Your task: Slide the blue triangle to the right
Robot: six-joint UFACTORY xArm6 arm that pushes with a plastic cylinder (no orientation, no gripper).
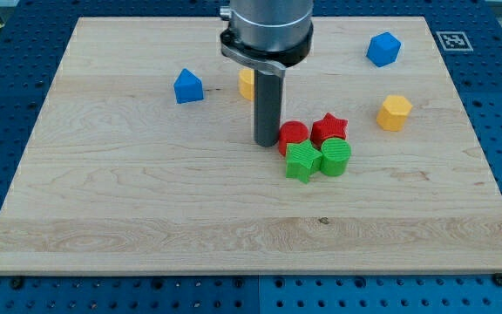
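We hold our rod upright at mid-board, my tip (pixel 266 143) down on the wooden board (pixel 146 218); we carry no claw, so nothing spreads or pinches.

The blue triangle (pixel 188 86) sits well apart, up and to the view's left of my tip. Just to its right cluster a red cylinder (pixel 292 135), red star (pixel 329 127), green star (pixel 301 162) and green cylinder (pixel 335 157).
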